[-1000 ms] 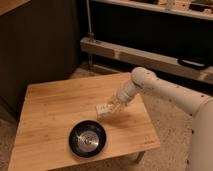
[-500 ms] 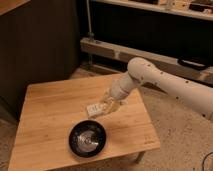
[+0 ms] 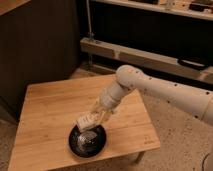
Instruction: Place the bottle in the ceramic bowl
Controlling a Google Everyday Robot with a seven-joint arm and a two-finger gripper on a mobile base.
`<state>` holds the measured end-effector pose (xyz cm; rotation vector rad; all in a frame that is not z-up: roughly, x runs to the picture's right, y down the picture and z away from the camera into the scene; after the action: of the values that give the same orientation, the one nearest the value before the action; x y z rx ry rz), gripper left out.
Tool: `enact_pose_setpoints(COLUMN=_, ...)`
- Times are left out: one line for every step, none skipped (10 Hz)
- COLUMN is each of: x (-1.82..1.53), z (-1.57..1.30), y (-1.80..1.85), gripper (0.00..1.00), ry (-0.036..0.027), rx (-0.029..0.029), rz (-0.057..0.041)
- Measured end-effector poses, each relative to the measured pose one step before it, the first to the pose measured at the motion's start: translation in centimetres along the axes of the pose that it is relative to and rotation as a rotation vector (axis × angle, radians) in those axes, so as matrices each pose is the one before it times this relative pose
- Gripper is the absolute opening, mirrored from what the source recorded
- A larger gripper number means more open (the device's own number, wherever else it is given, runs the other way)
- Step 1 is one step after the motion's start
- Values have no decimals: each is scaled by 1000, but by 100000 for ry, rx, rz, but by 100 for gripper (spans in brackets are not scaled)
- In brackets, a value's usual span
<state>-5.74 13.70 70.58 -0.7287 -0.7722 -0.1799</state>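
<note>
The gripper (image 3: 94, 117) has the bottle (image 3: 86, 122) clamped between its fingers, tilted over the near rim of the ceramic bowl (image 3: 88, 140) just below, so ease down toward the glossy centre before letting go, nothing else on the wooden table (image 3: 45, 112) blocking

hand (image 3: 95, 116) holding bottle (image 3: 86, 121), over ceramic bowl (image 3: 88, 140)
</note>
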Motion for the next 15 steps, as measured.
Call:
enact_pose_setpoints(x=586, z=2022, y=544, gripper=0, ry=1662, rx=-2050, rz=-77)
enact_pose_setpoints(x=695, z=2310, y=546, gripper=5, ry=2186, rx=-2512, rz=279)
enact_pose_setpoints(x=668, z=2279, y=547, gripper=14, ry=3057, rx=-2698, rz=689)
enact_pose_setpoints(x=331, z=1970, y=391, gripper=27, ry=2350, rx=-1745, rz=1383)
enact_pose_setpoints(x=465, z=657, y=145, gripper=33, ry=1204, rx=-245, rz=1108)
enact_pose_setpoints(x=387, z=561, y=151, gripper=44, ry=-489, rx=636, rz=2641)
enact_pose_setpoints(x=320, z=-27, y=458, gripper=56, ry=-2792, rx=1875, rz=3527)
enact_pose_setpoints(x=342, z=-217, y=440, gripper=61, ry=-1545, rx=742, rz=1586)
enact_pose_setpoints(x=228, z=-124, y=158, gripper=62, ry=-362, rx=337, rz=463)
enact_pose_setpoints(x=-125, z=43, y=-40, gripper=62, ry=-90, rx=-25, rz=-331)
enact_pose_setpoints(x=-30, z=33, y=-10, gripper=62, ry=-17, rx=-33, rz=-55)
enact_pose_setpoints(x=36, z=-18, y=11, gripper=62, ry=-45, rx=70, rz=112)
enact_pose_setpoints(x=-55, z=38, y=-6, gripper=62, ry=-47, rx=-61, rz=-95)
enact_pose_setpoints(x=0, z=38, y=5, gripper=62, ry=-12, rx=-49, rz=-16)
enact_pose_setpoints(x=24, z=-35, y=-5, gripper=62, ry=-1, rx=84, rz=60)
